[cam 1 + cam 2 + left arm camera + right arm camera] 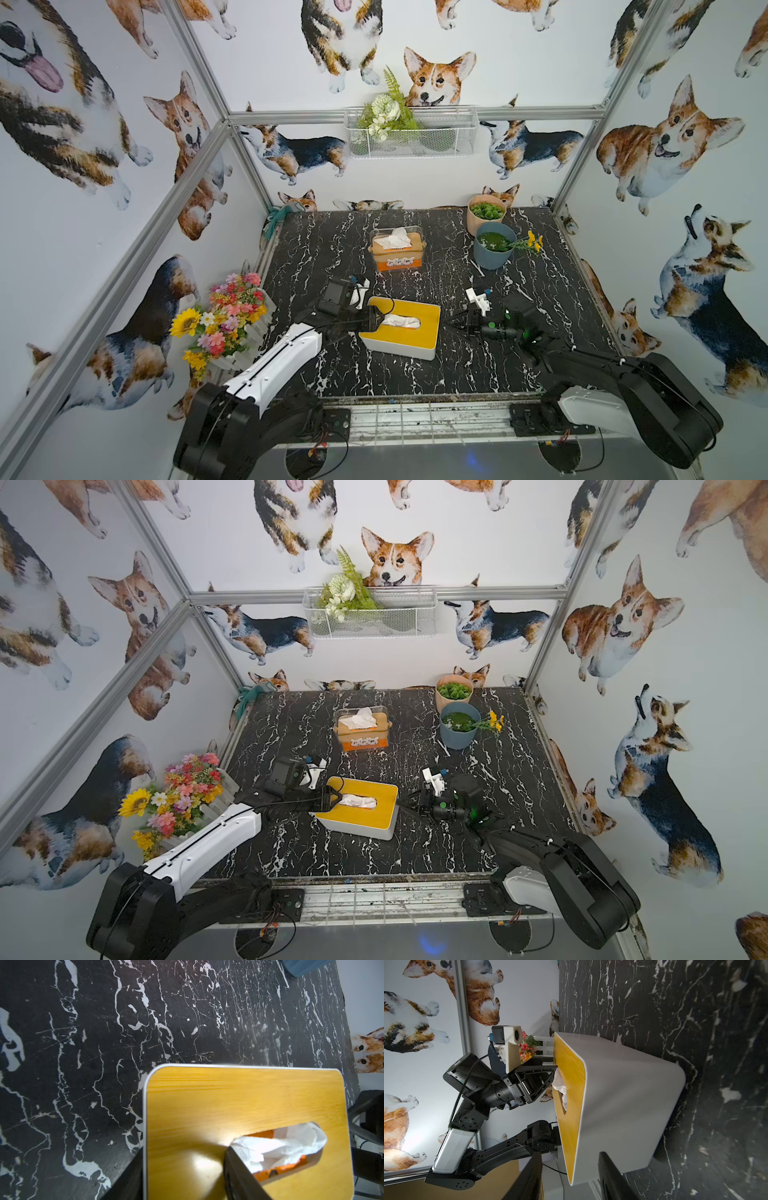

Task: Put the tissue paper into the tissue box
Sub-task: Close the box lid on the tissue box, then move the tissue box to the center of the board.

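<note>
Right gripper (571,1153) parted beside tissue box (623,1095), left gripper (184,1149) closed on its edge, fingertip (234,1159) seemingly touching tissue paper (280,1147)

Wearing a yellow wood-grain top over white sides: tissue box (415,338), mid-frame. Showing white tissue paper (399,321). Running white veins across black table (415,374).

Overhead pair — wrists near tissue box (239,1101)

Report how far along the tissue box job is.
Done: the tissue paper sits in the tissue box, lid on, a tuft showing through the slot. In hand: the left gripper, closed on the box's edge, has one finger at that tuft; the right gripper is open beside the box. Left: probably some more handling at the box before pulling both arms clear.
</note>
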`<state>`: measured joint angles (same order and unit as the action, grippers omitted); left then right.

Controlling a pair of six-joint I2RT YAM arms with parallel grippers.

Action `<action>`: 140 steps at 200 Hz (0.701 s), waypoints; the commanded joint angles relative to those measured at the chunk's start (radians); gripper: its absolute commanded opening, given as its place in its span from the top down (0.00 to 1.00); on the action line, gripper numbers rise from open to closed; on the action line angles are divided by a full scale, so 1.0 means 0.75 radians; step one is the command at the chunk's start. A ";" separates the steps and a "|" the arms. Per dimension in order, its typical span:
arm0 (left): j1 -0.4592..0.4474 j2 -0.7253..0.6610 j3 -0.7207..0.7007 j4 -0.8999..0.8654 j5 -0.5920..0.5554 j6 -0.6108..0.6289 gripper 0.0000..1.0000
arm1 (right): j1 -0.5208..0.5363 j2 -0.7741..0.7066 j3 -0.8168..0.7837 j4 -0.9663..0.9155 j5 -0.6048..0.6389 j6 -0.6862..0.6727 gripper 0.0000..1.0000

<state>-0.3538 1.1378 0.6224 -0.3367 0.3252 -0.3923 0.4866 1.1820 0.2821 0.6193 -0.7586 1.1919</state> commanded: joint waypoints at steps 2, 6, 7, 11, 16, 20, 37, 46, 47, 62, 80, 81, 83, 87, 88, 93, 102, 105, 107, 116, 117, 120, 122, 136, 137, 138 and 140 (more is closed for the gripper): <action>0.000 -0.011 0.021 -0.011 0.009 0.000 0.53 | 0.023 0.033 0.028 0.010 0.000 -0.031 0.51; 0.001 -0.013 0.022 -0.011 0.008 0.000 0.52 | 0.031 0.041 0.032 0.012 0.001 -0.031 0.51; 0.001 -0.013 0.021 -0.011 0.008 0.000 0.52 | 0.034 0.043 0.034 0.013 0.001 -0.031 0.51; 0.001 -0.014 0.021 -0.011 0.007 0.000 0.52 | 0.039 0.050 0.041 0.016 0.005 -0.032 0.50; 0.000 -0.015 0.021 -0.011 0.007 -0.002 0.52 | 0.049 0.059 0.051 0.019 0.008 -0.034 0.50; 0.001 -0.016 0.023 -0.011 0.004 -0.003 0.52 | 0.054 0.069 0.060 0.021 0.011 -0.037 0.50; 0.001 -0.016 0.024 -0.014 0.000 -0.005 0.52 | 0.085 0.114 0.090 0.026 0.023 -0.042 0.50; 0.001 -0.016 0.022 -0.011 -0.002 -0.006 0.51 | 0.098 0.144 0.105 0.035 0.029 -0.046 0.50; 0.000 -0.016 0.021 -0.011 -0.002 -0.007 0.51 | 0.099 0.146 0.107 0.035 0.028 -0.045 0.50; 0.001 -0.020 0.019 -0.006 -0.004 -0.013 0.51 | 0.107 0.207 0.128 0.049 0.032 -0.045 0.52; 0.000 -0.030 0.007 0.009 -0.004 -0.026 0.50 | 0.107 0.281 0.150 0.070 0.032 -0.043 0.56; 0.001 -0.031 0.006 0.010 -0.004 -0.026 0.50 | 0.106 0.285 0.151 0.072 0.032 -0.044 0.57; 0.001 -0.032 0.004 0.011 -0.004 -0.027 0.50 | 0.105 0.293 0.154 0.076 0.033 -0.043 0.57; 0.001 -0.035 0.000 0.017 -0.005 -0.029 0.50 | 0.105 0.308 0.160 0.082 0.031 -0.043 0.59; 0.001 -0.036 -0.001 0.018 -0.006 -0.031 0.50 | 0.105 0.313 0.162 0.083 0.030 -0.044 0.59; 0.001 -0.039 -0.003 0.025 -0.006 -0.036 0.49 | 0.105 0.328 0.172 0.088 0.028 -0.047 0.61; 0.001 -0.044 -0.013 0.039 -0.006 -0.044 0.48 | 0.104 0.362 0.190 0.086 0.026 -0.058 0.65; 0.000 -0.044 -0.015 0.045 -0.005 -0.048 0.47 | 0.102 0.375 0.198 0.084 0.026 -0.064 0.66; 0.001 -0.046 -0.017 0.048 -0.004 -0.050 0.47 | 0.101 0.382 0.203 0.080 0.026 -0.068 0.67; 0.001 -0.048 -0.023 0.066 -0.003 -0.060 0.47 | 0.095 0.416 0.232 0.064 0.024 -0.084 0.71; 0.001 -0.048 -0.025 0.069 -0.004 -0.061 0.47 | 0.093 0.418 0.235 0.063 0.023 -0.086 0.72; 0.001 -0.048 -0.026 0.076 -0.004 -0.065 0.47 | 0.091 0.431 0.245 0.059 0.020 -0.091 0.73; 0.001 -0.048 -0.028 0.081 -0.006 -0.066 0.47 | 0.087 0.439 0.250 0.056 0.017 -0.094 0.73; 0.001 -0.048 -0.035 0.116 -0.009 -0.084 0.46 | 0.061 0.488 0.290 0.052 0.009 -0.107 0.77; 0.001 -0.047 -0.035 0.119 -0.007 -0.084 0.46 | 0.059 0.490 0.293 0.051 0.008 -0.108 0.77; 0.000 -0.048 -0.036 0.122 -0.008 -0.085 0.46 | 0.057 0.494 0.295 0.051 0.008 -0.109 0.77; 0.001 -0.047 -0.036 0.126 -0.008 -0.088 0.46 | 0.054 0.502 0.302 0.047 0.009 -0.111 0.77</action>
<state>-0.3496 1.1027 0.6037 -0.3393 0.2226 -0.4206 0.5434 1.5097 0.4660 0.6277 -0.7593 1.1484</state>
